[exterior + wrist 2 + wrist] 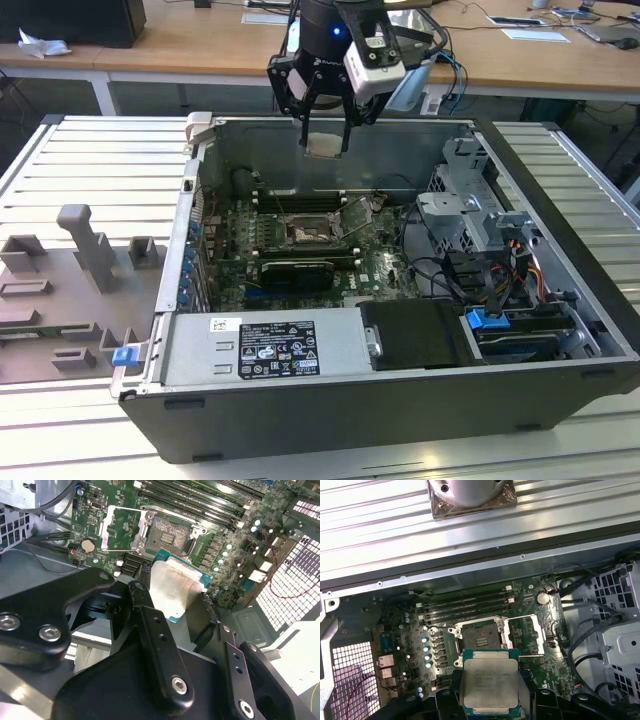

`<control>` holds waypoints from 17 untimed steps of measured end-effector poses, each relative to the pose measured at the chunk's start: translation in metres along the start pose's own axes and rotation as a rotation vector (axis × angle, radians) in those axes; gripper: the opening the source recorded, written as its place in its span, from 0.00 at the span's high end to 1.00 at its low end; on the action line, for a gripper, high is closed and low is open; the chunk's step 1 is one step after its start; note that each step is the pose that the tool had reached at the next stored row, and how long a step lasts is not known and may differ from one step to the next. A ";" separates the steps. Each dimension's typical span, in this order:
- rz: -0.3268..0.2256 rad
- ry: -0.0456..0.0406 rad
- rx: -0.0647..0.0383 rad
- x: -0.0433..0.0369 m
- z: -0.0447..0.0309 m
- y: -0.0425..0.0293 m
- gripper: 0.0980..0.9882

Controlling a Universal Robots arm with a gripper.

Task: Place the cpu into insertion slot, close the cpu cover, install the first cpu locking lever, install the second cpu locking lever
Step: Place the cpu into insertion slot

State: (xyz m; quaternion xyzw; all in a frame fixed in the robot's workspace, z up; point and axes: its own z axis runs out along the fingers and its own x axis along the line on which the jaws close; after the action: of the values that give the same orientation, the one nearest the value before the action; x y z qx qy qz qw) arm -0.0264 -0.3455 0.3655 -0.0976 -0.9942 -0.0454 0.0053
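The cpu, flat, square, silver-beige with green edging, sat clamped between my fingers, the insertion slot below them.

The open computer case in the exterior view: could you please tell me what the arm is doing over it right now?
The arm's pincer grips the cpu by its edges and holds it in the air above the open computer case, clear of the motherboard. The insertion slot is bare, and the cpu cover is swung open beside it. The chip is not yet seated.
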 end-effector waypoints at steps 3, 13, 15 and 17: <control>0.009 -0.0008 0.000 0.0000 0.0000 0.0000 0.52; 0.061 -0.0054 -0.001 0.0000 0.0001 0.0000 0.52; 0.092 -0.0082 -0.002 0.0000 0.0002 0.0000 0.52; 0.128 -0.0115 -0.002 0.0000 0.0004 0.0000 0.52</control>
State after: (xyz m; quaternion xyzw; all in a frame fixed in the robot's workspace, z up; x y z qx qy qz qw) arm -0.0264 -0.3455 0.3651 -0.1614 -0.9858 -0.0456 0.0023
